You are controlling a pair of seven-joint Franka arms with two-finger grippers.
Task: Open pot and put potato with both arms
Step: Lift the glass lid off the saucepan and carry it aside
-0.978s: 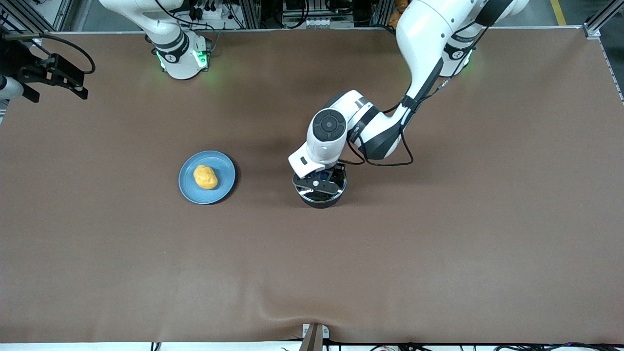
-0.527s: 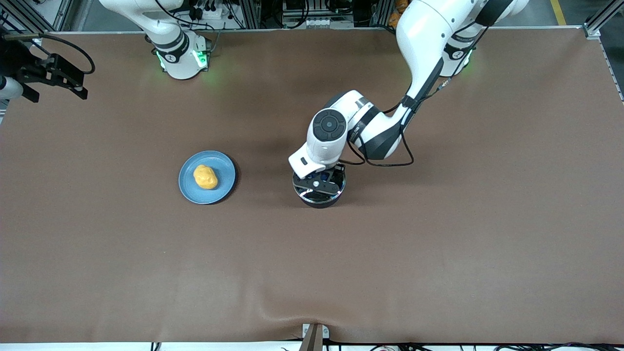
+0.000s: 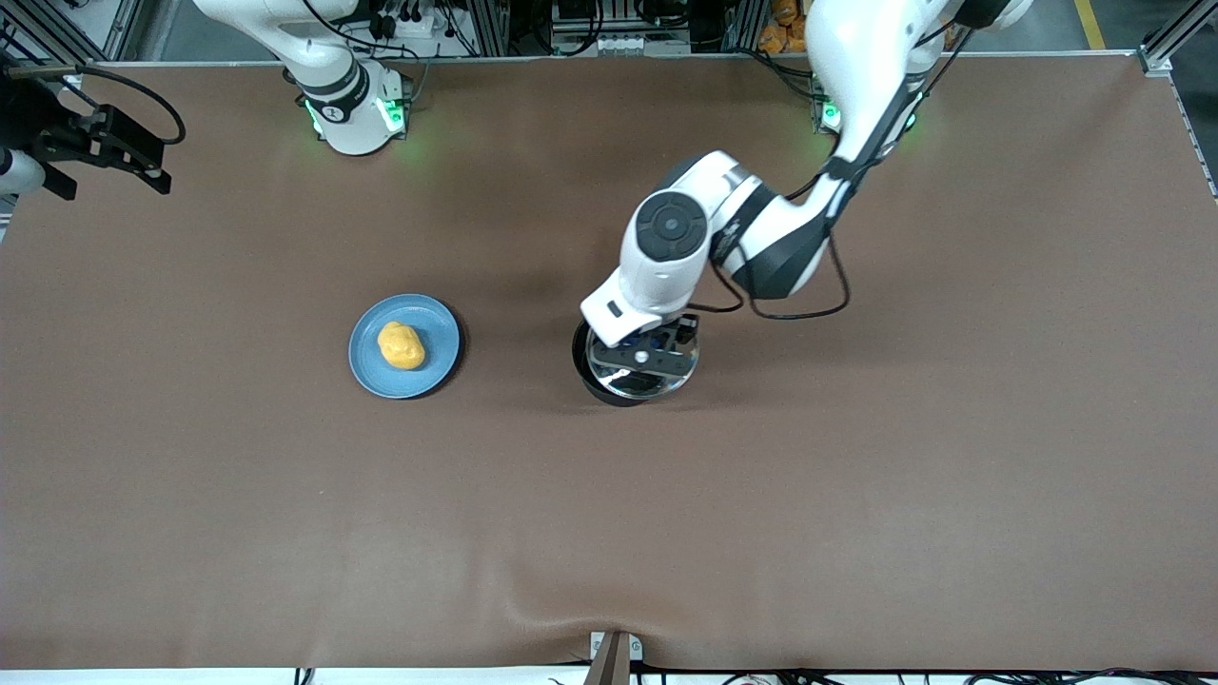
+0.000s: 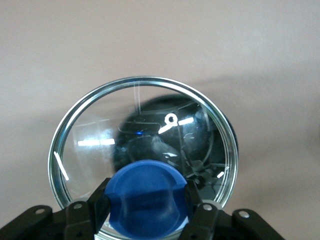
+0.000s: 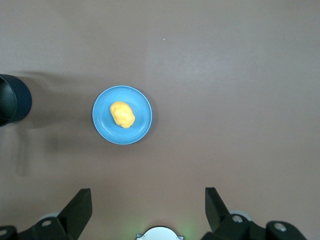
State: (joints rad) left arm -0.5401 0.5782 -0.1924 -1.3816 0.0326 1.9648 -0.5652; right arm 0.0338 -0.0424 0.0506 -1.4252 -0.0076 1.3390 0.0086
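My left gripper is shut on the blue knob of the glass lid and holds it just above the black pot, shifted toward the left arm's end, so part of the pot's mouth is uncovered. In the left wrist view the pot shows dark through the lid. The pot's handle is hidden. The yellow-orange potato lies on a blue plate beside the pot toward the right arm's end. My right gripper is open, high over the plate and the potato; the right arm waits.
The brown table cloth spreads around the pot and plate. The pot also shows at the edge of the right wrist view. The right gripper shows at the edge of the front view.
My left gripper has risen with the lid and shifted it a little toward the left arm's end. The pot's rim now shows beside the lid. The right arm has not moved.
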